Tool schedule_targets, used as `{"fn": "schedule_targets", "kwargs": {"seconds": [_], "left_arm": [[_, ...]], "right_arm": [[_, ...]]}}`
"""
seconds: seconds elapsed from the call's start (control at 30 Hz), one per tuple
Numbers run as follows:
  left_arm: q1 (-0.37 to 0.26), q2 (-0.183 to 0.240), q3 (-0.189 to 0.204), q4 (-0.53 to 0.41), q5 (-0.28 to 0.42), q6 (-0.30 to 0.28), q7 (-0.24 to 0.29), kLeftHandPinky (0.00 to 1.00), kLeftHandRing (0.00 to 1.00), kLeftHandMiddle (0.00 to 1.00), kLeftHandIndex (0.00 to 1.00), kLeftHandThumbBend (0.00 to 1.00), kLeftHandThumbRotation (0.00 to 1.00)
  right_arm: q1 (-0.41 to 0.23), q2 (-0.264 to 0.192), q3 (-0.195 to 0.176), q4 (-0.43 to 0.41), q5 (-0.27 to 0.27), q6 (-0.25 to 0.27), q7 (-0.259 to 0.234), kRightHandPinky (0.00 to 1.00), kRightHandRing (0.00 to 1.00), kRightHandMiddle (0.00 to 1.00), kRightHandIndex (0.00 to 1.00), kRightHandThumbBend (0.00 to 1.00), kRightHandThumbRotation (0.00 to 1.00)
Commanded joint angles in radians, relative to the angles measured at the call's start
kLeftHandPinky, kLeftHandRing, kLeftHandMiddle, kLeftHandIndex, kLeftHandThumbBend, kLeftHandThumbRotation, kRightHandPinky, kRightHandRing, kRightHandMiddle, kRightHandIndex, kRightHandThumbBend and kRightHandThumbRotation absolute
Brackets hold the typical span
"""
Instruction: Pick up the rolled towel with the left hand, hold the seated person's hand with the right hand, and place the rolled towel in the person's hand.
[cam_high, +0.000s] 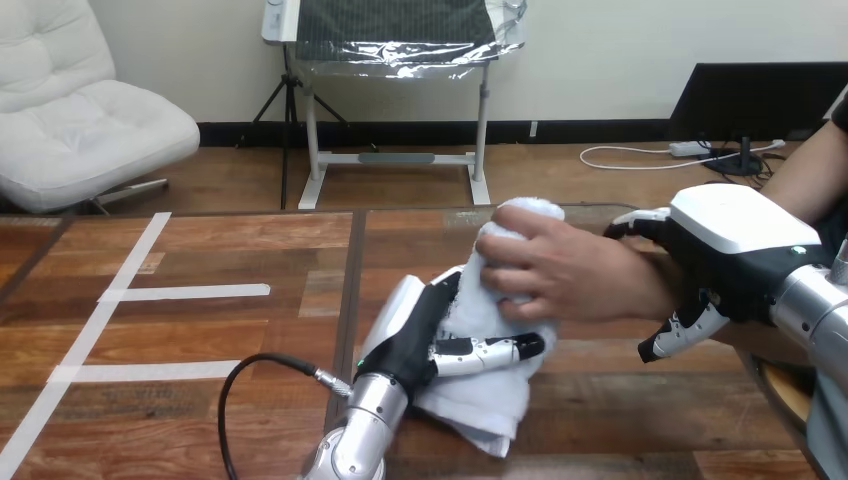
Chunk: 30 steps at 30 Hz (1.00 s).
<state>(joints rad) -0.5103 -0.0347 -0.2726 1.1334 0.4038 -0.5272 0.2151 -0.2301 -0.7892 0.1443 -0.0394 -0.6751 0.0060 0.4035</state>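
Note:
The white rolled towel (478, 392) stands tilted at the middle of the wooden table (230, 240). My left hand (420, 330) is half open at its lower part, with the thumb lying across the cloth. The person's hand (560, 270) comes in from the right and curls over the towel's upper end. Both hands are on the towel. My right hand (735, 250) sits over the person's wrist, fingers (640, 222) curled past its far side and thumb below it, and it is half open around the wrist.
White tape strips (185, 292) mark the table's left half. A black cable (245, 375) loops by my left forearm at the near edge. The person's forearm crosses the table's right side.

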Motion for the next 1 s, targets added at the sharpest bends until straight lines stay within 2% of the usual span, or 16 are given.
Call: {"fn": "schedule_targets", "kwargs": {"seconds": [0.0, 0.57, 0.97], "left_arm": [[-0.057, -0.01, -0.034, -0.051, 0.028, 0.009, -0.016, 1.0, 1.0, 1.0, 1.0, 1.0, 0.69], [-0.04, 0.001, -0.04, -0.064, 0.011, -0.002, -0.038, 1.0, 1.0, 1.0, 1.0, 1.0, 0.75], [-0.016, 0.018, -0.045, -0.082, 0.021, -0.023, -0.016, 1.0, 1.0, 1.0, 1.0, 1.0, 0.76]], "right_arm": [[-0.049, -0.015, -0.023, -0.038, -0.01, 0.0, -0.002, 0.86, 0.94, 0.94, 0.88, 0.87, 0.0], [-0.04, -0.009, -0.029, -0.046, 0.002, -0.008, -0.008, 0.88, 0.94, 0.95, 0.89, 0.87, 0.0], [-0.019, -0.005, -0.041, -0.087, 0.021, -0.008, -0.008, 0.87, 0.94, 0.95, 0.88, 0.87, 0.0]]}}
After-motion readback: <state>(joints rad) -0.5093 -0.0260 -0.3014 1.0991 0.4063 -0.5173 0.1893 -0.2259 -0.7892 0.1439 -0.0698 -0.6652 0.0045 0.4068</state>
